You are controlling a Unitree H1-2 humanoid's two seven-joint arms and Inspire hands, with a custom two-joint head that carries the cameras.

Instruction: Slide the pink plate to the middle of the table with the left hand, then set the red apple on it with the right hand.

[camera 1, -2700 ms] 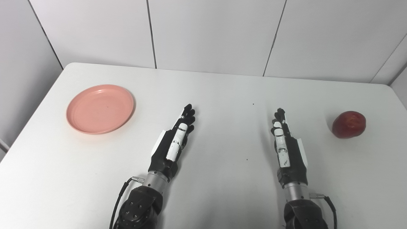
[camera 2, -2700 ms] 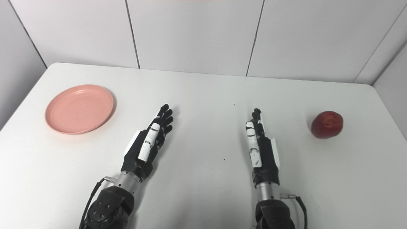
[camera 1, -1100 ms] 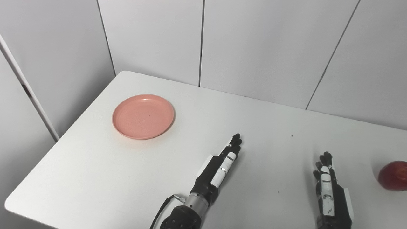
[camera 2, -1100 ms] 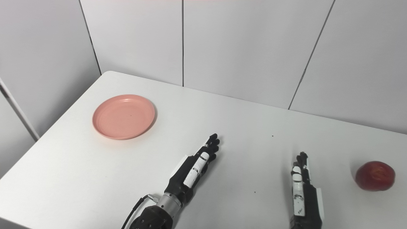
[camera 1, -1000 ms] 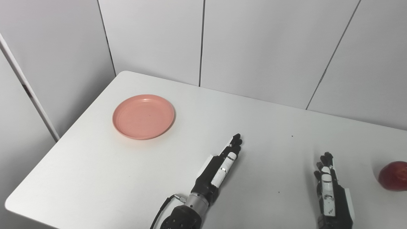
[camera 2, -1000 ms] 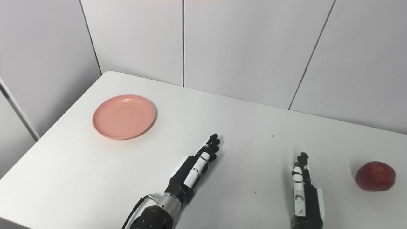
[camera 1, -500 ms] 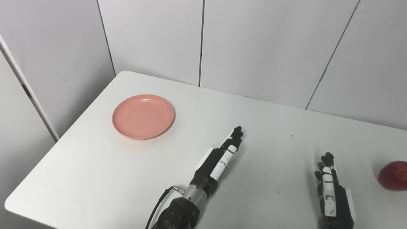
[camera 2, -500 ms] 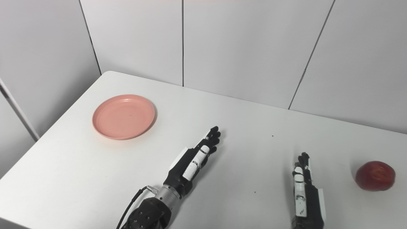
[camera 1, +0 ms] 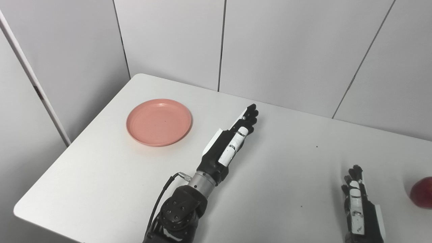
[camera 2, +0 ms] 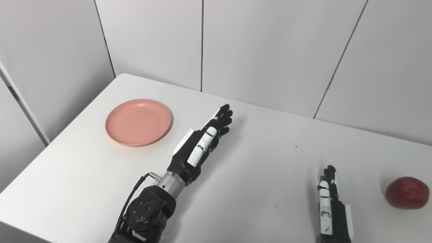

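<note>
The pink plate [camera 1: 158,122] lies flat near the table's far left corner, with nothing on it. My left hand [camera 1: 231,141] is open, fingers straight and pointing away from me, raised above the table to the right of the plate and apart from it. The red apple [camera 2: 407,192] sits on the table at the far right, half cut off by the frame edge in the left eye view [camera 1: 422,196]. My right hand [camera 2: 330,202] is open, edge-on, low at the front right, left of the apple and not touching it.
The white table [camera 1: 287,162] runs against grey wall panels at the back; its left edge and far left corner are close to the plate. A black cable [camera 1: 162,199] loops by my left wrist.
My left hand has lifted and reached forward, its fingertips now level with the plate. The camera has shifted slightly. My right hand, the plate and the apple have not moved on the table.
</note>
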